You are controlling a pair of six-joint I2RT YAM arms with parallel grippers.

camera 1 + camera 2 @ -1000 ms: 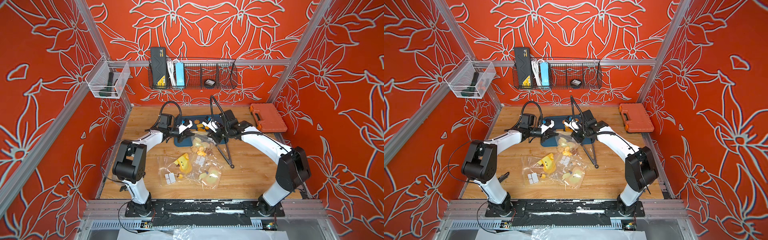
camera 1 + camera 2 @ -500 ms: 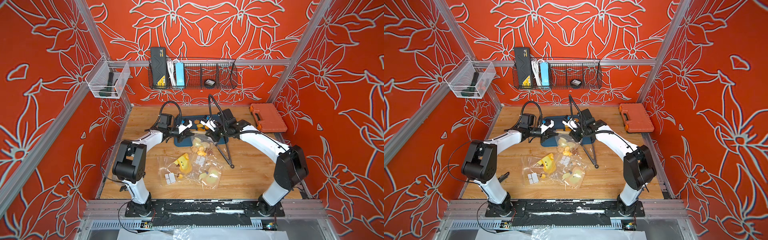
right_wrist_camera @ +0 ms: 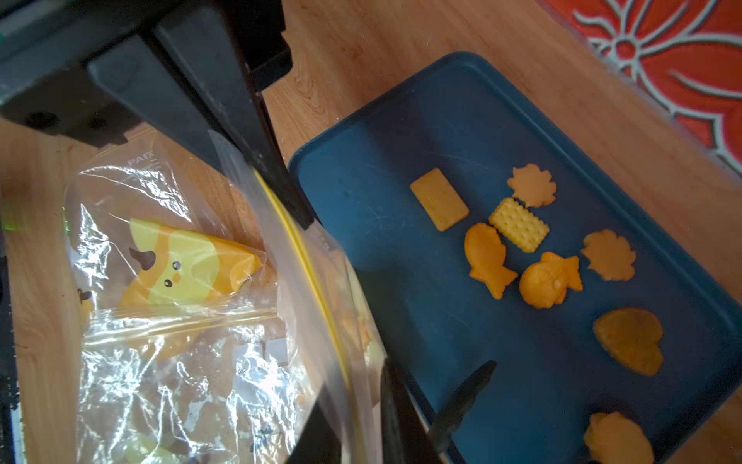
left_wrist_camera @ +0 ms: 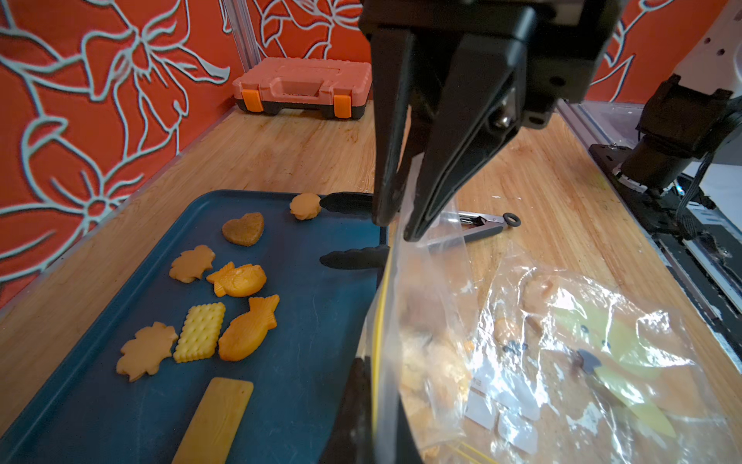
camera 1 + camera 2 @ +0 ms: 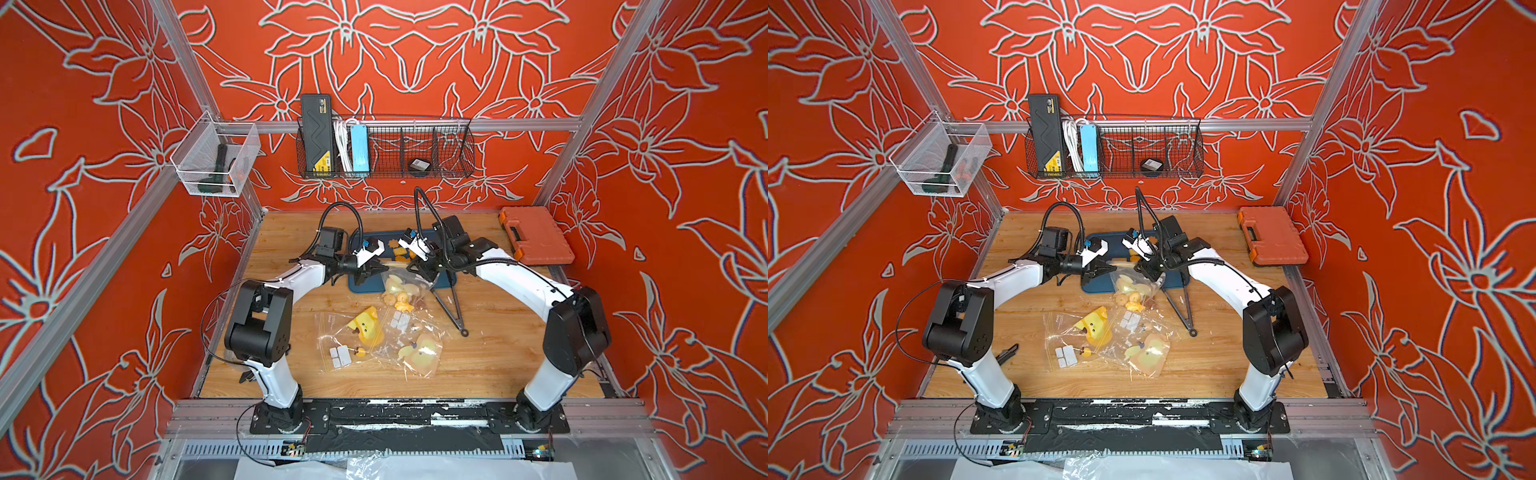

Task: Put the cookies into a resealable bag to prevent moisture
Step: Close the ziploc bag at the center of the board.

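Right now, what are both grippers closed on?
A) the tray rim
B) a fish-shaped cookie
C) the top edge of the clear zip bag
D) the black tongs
C: in the wrist views the left gripper and right gripper each pinch the resealable bag at its yellow zip strip. The tongs and the cookies on the tray are not gripped.

We hold both arms bent at the elbow, upper links rising from the bases and white forearms reaching inward toward each other. Our left arm (image 5: 300,274) ends in the left gripper (image 5: 375,270), which points across at the right one, jaws pinched together on the rim of the resealable bag (image 5: 400,286). Our right arm (image 5: 515,277) carries the right gripper (image 5: 420,272) tilted downward, jaws likewise closed on the rim's other end. The two grippers are near each other, not touching.
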